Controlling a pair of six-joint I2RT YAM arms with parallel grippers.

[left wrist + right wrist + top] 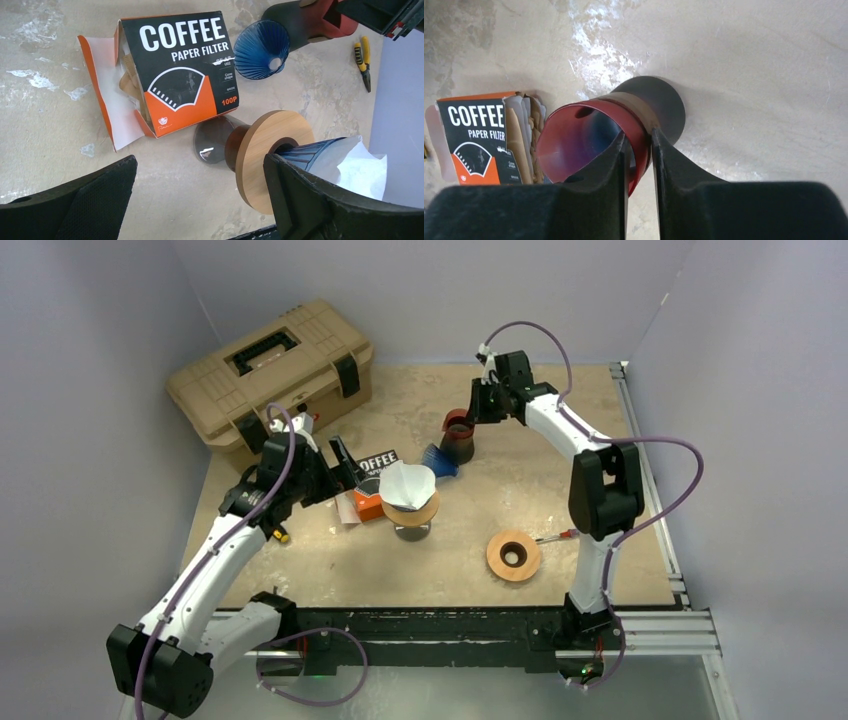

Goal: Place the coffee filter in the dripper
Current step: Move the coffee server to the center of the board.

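Note:
A white paper coffee filter point(407, 483) sits in a blue dripper point(310, 152) that has a wooden collar point(270, 145) and stands mid-table. My left gripper point(343, 468) is wide open just left of it, and its right finger point(320, 200) is clear of the dripper's side. Nothing is between its fingers. The filter point(362, 167) pokes out past that finger. At the back, my right gripper point(639, 150) has closed over the rim of a red dripper point(574, 140), one finger inside and one outside. The same red dripper point(459, 432) shows in the top view.
An orange and black filter box point(180, 75) lies open beside my left gripper. A bare blue dripper point(260, 47) lies on its side by the red one. A tan toolbox point(270, 365) stands back left. A wooden ring point(513, 555), a screwdriver point(555, 537) and pliers point(363, 60) are also out.

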